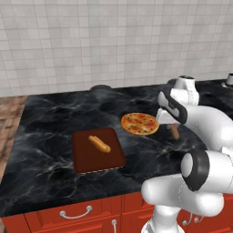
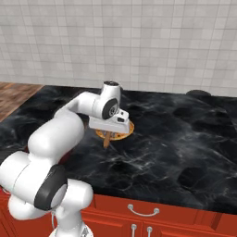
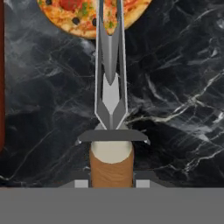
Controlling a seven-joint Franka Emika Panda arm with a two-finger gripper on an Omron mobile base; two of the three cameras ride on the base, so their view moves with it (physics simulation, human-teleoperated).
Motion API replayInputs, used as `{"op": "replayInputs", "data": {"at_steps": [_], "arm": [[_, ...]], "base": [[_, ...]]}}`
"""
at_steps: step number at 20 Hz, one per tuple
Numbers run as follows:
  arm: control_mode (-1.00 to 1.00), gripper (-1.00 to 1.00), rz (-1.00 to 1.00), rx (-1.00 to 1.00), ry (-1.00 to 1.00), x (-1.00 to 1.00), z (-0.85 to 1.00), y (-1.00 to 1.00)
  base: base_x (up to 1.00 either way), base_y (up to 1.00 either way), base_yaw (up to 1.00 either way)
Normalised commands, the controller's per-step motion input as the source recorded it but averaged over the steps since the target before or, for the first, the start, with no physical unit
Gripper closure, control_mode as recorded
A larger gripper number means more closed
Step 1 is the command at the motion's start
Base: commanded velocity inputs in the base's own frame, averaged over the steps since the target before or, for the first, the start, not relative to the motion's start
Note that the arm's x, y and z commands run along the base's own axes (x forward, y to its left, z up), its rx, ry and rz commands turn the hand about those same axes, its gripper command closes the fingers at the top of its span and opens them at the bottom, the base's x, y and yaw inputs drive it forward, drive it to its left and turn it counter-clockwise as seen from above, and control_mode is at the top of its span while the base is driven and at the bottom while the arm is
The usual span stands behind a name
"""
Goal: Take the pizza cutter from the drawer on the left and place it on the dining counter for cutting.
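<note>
My gripper [image 1: 169, 122] [image 2: 109, 130] [image 3: 111, 181] is shut on the pizza cutter's brown wooden handle [image 1: 173, 131] [image 2: 107, 138] [image 3: 111, 168]. It hovers low over the black marble dining counter [image 1: 45, 136] [image 2: 185, 139] [image 3: 175, 87]. In the hand view the silver-grey wheel [image 3: 110, 65] shows edge-on, its far end over the rim of the pizza [image 1: 139, 124] [image 2: 126, 133] [image 3: 74, 17]. Whether the cutter touches the counter I cannot tell. The drawer's red inside is out of view.
A dark red cutting board [image 1: 98, 157] carrying a bread roll [image 1: 99, 144] lies left of the pizza. Shut red drawer fronts with silver handles [image 1: 75, 213] [image 2: 143, 212] run under the counter's front edge. The pale tiled wall [image 1: 113, 41] backs the counter.
</note>
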Motion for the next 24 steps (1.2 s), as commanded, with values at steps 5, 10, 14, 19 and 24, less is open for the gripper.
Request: {"op": "replayInputs", "data": {"at_steps": [5, 10, 14, 19, 24], "arm": [[-1.00, 1.00, -0.06, 0.00, 0.00, 0.38, -0.64, -0.11], [-1.00, 1.00, -0.09, 0.00, 0.02, 0.19, -0.32, -0.09], [-1.00, 1.00, -0.15, 0.00, 0.06, 0.24, -0.12, 0.00], [-1.00, 1.00, -0.22, 0.00, 0.09, 0.14, -0.10, 0.00], [-1.00, 1.00, -0.28, 0.00, 0.03, 0.39, -0.13, 0.11]], "base": [[0.00, 0.00, 0.00], [0.00, 0.00, 0.00], [0.00, 0.00, 0.00], [0.00, 0.00, 0.00], [0.00, 0.00, 0.00]]}}
